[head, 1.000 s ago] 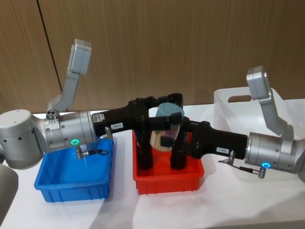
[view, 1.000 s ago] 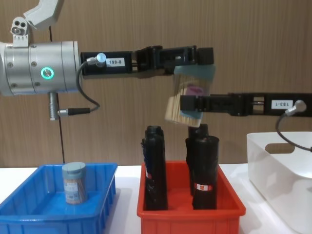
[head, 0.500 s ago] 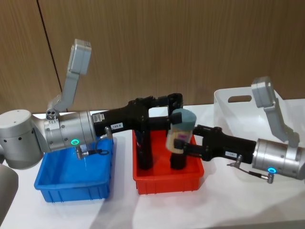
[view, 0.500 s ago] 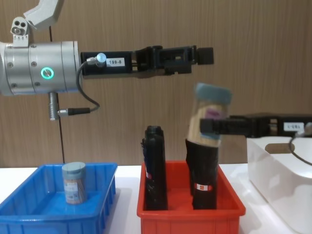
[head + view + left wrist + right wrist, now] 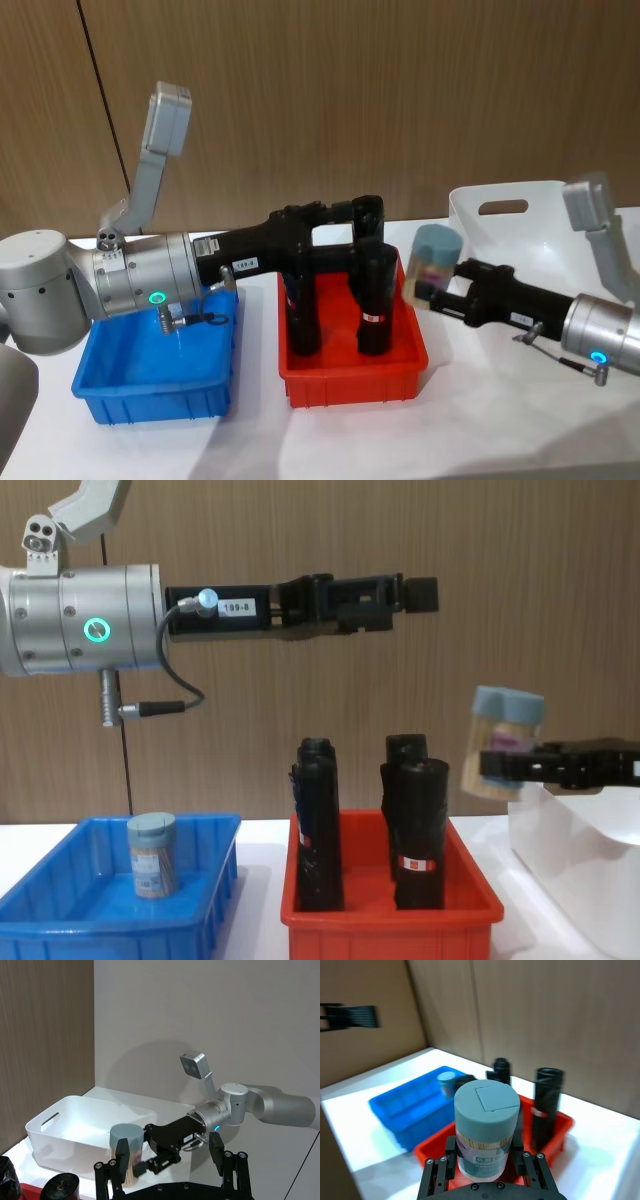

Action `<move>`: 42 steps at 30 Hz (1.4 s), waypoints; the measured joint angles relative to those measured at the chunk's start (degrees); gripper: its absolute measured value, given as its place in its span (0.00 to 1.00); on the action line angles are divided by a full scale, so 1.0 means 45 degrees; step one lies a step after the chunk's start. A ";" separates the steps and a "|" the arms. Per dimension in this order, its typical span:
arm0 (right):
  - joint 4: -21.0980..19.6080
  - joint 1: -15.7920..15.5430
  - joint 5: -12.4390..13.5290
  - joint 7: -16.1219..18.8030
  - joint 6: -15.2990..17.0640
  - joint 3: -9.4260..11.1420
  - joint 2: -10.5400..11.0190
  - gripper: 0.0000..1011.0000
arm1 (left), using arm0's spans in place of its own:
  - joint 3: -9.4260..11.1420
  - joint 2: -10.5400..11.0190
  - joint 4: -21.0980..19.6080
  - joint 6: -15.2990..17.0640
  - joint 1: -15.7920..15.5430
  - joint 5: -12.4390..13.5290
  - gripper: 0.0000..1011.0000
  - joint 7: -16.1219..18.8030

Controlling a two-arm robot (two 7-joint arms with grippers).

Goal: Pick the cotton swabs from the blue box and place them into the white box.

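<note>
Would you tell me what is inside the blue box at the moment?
One jar of cotton swabs stands upright in the blue box. In the head view the left arm covers the box's far part, jar included.

You have bright, even light from overhead in the head view: the white table [image 5: 500, 430] glows, and soft, short shadows lie in front of the blue box [image 5: 150, 400] and the red bin [image 5: 350, 385]. In the right wrist view the tabletop burns out to plain white around the bins, while the cotton swabs jar [image 5: 486, 1132] is lit evenly, with no glare on its lid. In the left wrist view the right arm [image 5: 240, 1105] throws a broad, soft shadow on the grey wall [image 5: 200, 1010]. In the chest view the wood panelling [image 5: 300, 730] is flat-lit, and the green ring lamp [image 5: 95, 630] glows.
</note>
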 joint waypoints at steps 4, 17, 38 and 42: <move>0.0123 -0.0018 -0.0089 -0.0580 -0.0174 0.0105 0.0069 0.64 | 0.0000 0.0001 0.0000 0.0000 0.0000 0.0000 0.99 0.0000; 0.0626 0.0136 -0.0617 -0.2677 -0.0667 0.0442 0.0169 0.64 | 0.0000 0.0000 0.0000 0.0001 0.0000 -0.0001 0.99 0.0000; 0.3029 0.1382 -0.2272 -0.5834 -0.0711 0.0845 -0.0195 0.77 | 0.0001 0.0000 -0.0001 0.0001 0.0000 -0.0002 0.99 0.0000; 0.3751 0.1743 -0.2543 -0.6133 -0.0618 0.0903 -0.0314 0.87 | 0.0001 0.0000 0.0000 0.0001 0.0000 -0.0002 0.99 0.0000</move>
